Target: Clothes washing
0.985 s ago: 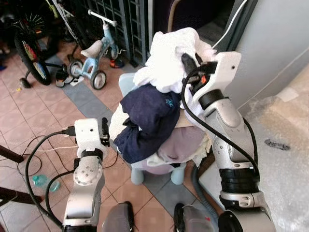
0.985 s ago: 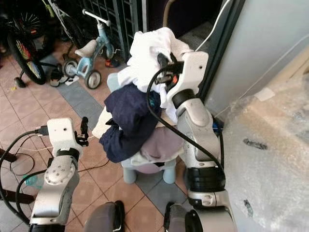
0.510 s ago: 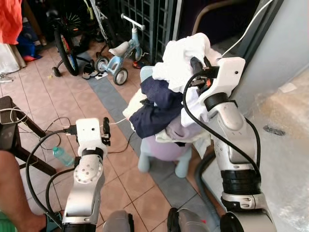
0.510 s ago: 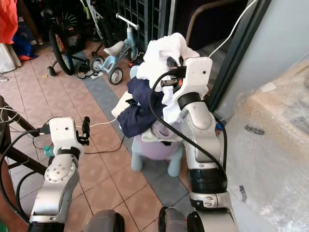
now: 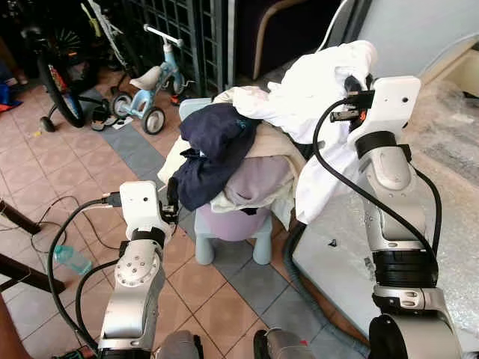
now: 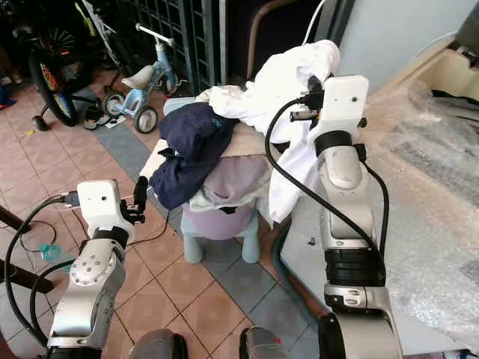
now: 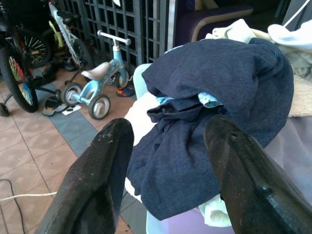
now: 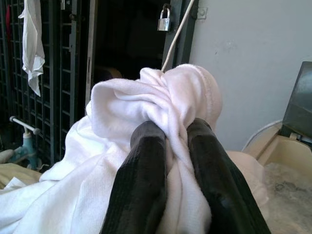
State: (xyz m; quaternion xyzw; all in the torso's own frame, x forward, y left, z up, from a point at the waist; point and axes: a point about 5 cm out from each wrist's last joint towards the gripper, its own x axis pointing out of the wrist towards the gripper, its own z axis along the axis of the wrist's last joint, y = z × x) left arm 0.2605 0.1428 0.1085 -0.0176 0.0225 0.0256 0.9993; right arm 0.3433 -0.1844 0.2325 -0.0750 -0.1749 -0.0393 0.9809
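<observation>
Right claw: the right gripper (image 8: pixel 168 161) is up high, both black fingers (image 8: pixel 141 175) pinched on a bunched fold of the white garment (image 5: pixel 318 82), so it's squeezing cloth, not air.
White garment: it bulges over the fingertips and hangs down below and beside the claw, a long tail dropping along the right arm toward the floor.
Left claw: the left gripper (image 7: pixel 168 161) sits low, fingers spread wide with nothing between them.
Ahead of left claw: the navy garment (image 7: pixel 219 102) is draped right in front of the gap, close but not touching as far as I can see.
Laundry pile: the navy piece and some cream cloth (image 5: pixel 258 153) are heaped on a lavender basket (image 5: pixel 239 217), which sits on a pale blue stool (image 5: pixel 228 250), between the two claws.
Behind the pile: a kid's blue tricycle (image 5: pixel 150 86), a bicycle wheel (image 5: pixel 56 93) and a dark metal grille (image 5: pixel 187 30).
Near the left arm: cables on the tiled floor (image 5: pixel 45 179) and a plastic bottle (image 5: pixel 71 259).
Beside the right arm: a surface under bubble wrap (image 6: pixel 441 202).
Right wrist extra: a padlock (image 8: pixel 164 19) and a white rag (image 8: pixel 33 44) hanging on the grille, past the claw.
Left wrist extra: a light blue patch (image 7: pixel 210 100) tucked in the navy folds.
</observation>
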